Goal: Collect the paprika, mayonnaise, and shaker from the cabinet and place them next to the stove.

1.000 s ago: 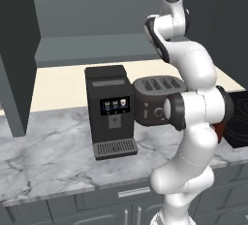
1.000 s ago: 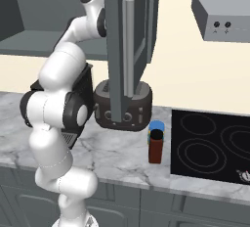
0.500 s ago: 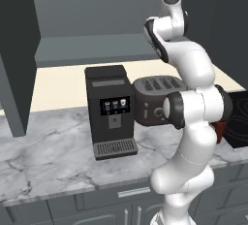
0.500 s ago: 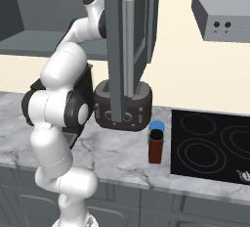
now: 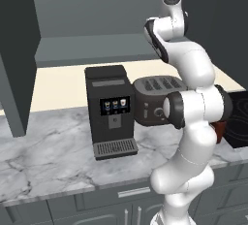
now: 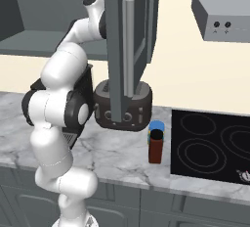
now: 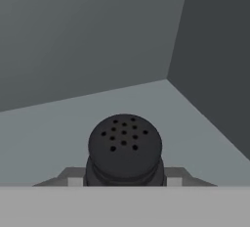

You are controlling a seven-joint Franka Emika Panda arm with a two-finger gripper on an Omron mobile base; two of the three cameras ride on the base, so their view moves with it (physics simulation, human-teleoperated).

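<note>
- Arm reaches up into cabinet [image 5: 111, 49]; the hand itself is hidden behind the door [image 6: 129, 50] from the right.
- Hand cam: shaker [image 7: 125, 150] sits on the shelf near the back corner, its holed top right btwn the fingers, which are closed on it.
- Paprika [image 6: 156, 147] and mayo [image 6: 156, 126] already by stove [image 6: 210, 145].
- Risks: grip looks low on the body, so it could slip or tip on lift-out; swinging out may clip the door or toaster [image 5: 157, 100]; setting down too close could knock paprika over.
</note>
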